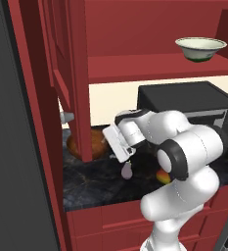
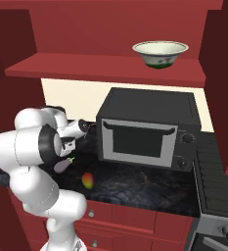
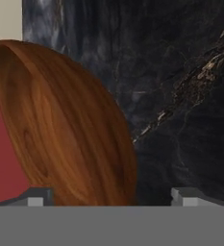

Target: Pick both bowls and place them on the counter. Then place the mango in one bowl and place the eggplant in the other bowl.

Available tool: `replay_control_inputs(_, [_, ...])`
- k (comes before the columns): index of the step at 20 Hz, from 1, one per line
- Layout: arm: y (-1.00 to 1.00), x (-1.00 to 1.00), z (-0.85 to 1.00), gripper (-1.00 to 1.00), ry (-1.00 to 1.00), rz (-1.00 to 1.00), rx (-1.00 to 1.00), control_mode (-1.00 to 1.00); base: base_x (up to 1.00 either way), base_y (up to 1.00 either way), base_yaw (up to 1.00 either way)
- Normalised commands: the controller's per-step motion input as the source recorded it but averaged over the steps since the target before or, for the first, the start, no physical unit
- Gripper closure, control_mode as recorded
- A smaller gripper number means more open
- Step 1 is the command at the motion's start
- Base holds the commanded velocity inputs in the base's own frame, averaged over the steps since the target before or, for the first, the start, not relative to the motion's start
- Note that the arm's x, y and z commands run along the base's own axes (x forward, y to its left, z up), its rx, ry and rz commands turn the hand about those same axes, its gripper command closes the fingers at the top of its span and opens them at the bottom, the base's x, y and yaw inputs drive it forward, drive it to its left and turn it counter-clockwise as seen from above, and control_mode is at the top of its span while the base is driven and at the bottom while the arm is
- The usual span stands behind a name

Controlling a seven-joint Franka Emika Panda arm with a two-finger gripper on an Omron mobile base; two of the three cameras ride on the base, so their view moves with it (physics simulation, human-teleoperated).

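Note:
The brown wooden bowl (image 3: pixel 70 129) rests on the dark marble counter (image 3: pixel 180 96), close in front of the hand. My gripper (image 3: pixel 113 197) is open, and its fingertips (image 3: pixel 36 197) stand wide apart on either side of the bowl's near edge. In the left base view the wooden bowl (image 1: pixel 100 142) sits half hidden behind a red cabinet door, with the gripper (image 1: pixel 108 138) right beside it. The cream-white bowl (image 1: pixel 201 49) stands on the red shelf above. On the counter, near the arm, lie the pale eggplant (image 1: pixel 127 170) and the red-orange mango (image 2: pixel 87 180).
A black microwave (image 2: pixel 145 130) stands on the counter (image 2: pixel 145 188) to the right of the arm. An open red cabinet door (image 1: pixel 79 78) hangs just left of the hand. A stove edge (image 2: pixel 216 166) lies at the far right.

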Motion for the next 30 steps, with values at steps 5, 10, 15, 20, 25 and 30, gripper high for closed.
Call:
replay_control_inputs(5, [-0.17,-0.29,0.35,-1.0,-0.01,0.0,0.0,-1.0,0.0,0.0,0.0])
replay_control_inputs(10, [-0.2,-0.36,0.34,-1.0,-0.04,0.0,0.0,-1.0,0.0,0.0,0.0])
replay_control_inputs(15, [-0.15,-0.33,0.54,-1.0,-0.07,0.0,0.0,-1.0,0.0,0.0,0.0])
replay_control_inputs(20, [-0.08,-0.43,0.49,-1.0,-0.04,-0.03,-0.06,-1.0,0.0,0.0,0.0])
replay_control_inputs(25, [-0.1,-0.45,0.43,-1.0,0.0,-0.08,-0.09,-1.0,0.0,0.0,0.0])
replay_control_inputs(30, [-0.17,-0.46,0.4,-1.0,-0.03,-0.13,-0.11,-1.0,0.0,0.0,0.0])
